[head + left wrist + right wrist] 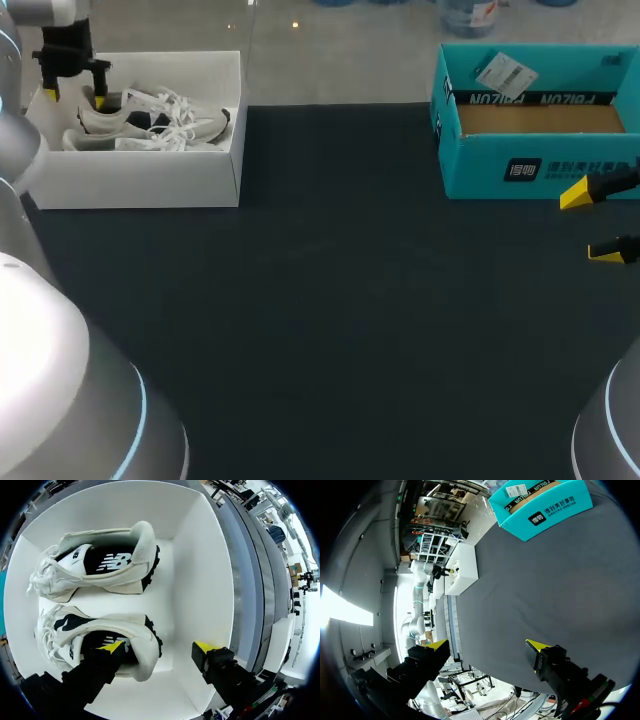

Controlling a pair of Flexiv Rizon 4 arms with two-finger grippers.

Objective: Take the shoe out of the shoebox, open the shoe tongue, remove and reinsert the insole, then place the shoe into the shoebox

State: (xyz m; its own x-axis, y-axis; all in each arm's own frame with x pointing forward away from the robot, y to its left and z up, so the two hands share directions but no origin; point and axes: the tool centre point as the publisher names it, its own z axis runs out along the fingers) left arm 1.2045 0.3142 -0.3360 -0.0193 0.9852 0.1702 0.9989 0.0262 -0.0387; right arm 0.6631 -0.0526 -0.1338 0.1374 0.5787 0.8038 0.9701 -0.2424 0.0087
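Two white shoes with black insoles lie side by side in the white shoebox (140, 185) at the table's far left. In the left wrist view one shoe (100, 562) lies ahead of my left gripper (157, 649). The other shoe (85, 630) lies right under it. That gripper is open: one yellow fingertip (112, 647) is at this shoe's heel opening, and the second stands outside the heel over the box floor (200, 555). From the head view my left gripper (75, 97) hangs over the shoes' heel ends (95, 120). My right gripper (592, 223) is open and empty at the right.
A teal cardboard box (540, 165) with a paper tag inside stands at the far right, just behind my right gripper (490, 647). The dark table mat (330, 320) stretches between the two boxes.
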